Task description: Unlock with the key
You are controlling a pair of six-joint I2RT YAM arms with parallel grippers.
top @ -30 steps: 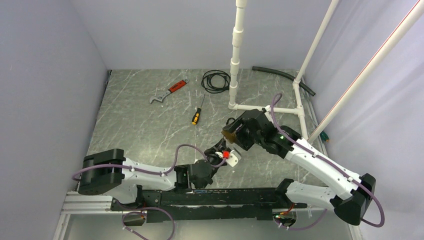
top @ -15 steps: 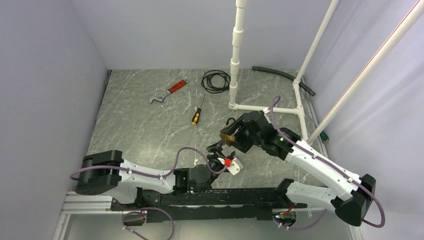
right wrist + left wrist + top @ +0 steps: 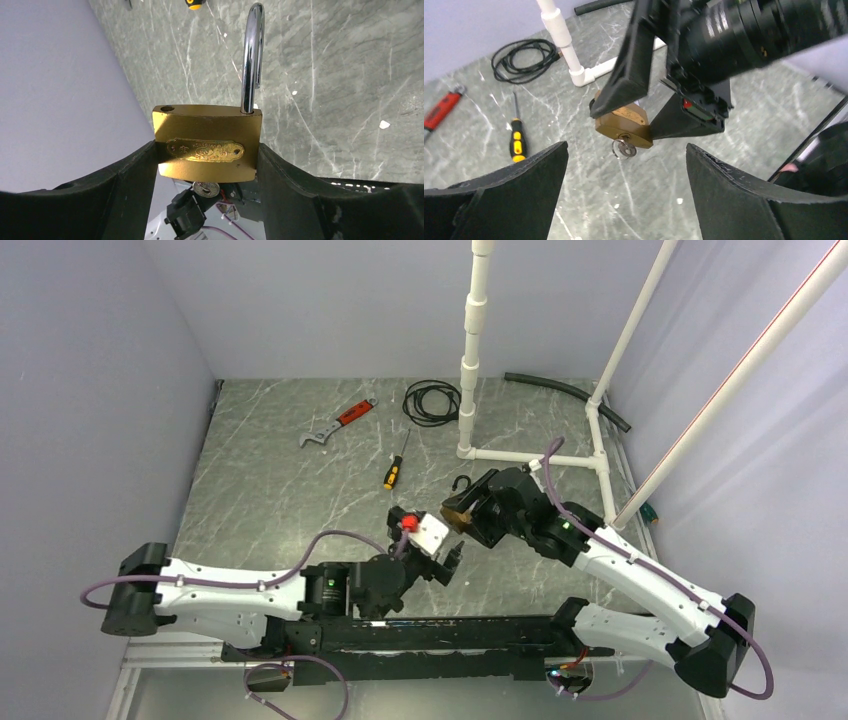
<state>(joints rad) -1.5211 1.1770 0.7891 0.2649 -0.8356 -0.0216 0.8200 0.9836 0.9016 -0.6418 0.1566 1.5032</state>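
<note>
A brass padlock (image 3: 207, 145) sits clamped by its sides between the fingers of my right gripper (image 3: 207, 152), above the table. Its steel shackle (image 3: 251, 55) is lifted, with one leg free of its hole. The key (image 3: 624, 149) on its ring sticks out of the keyhole in the padlock's underside (image 3: 624, 125). My left gripper (image 3: 626, 147) faces that key from a short way off. Its jaws stand wide open, with nothing between them. In the top view the padlock (image 3: 457, 510) hangs just right of the left wrist's white camera block (image 3: 428, 532).
A yellow-handled screwdriver (image 3: 395, 472), a red-handled wrench (image 3: 337, 423) and a black cable coil (image 3: 432, 401) lie farther back. A white pipe frame (image 3: 470, 360) stands at the back right beside a black hose (image 3: 565, 392).
My left gripper has opened, let go of the key and drawn back from the padlock. The key stays in the lock. The right gripper with the padlock stayed about where it was.
</note>
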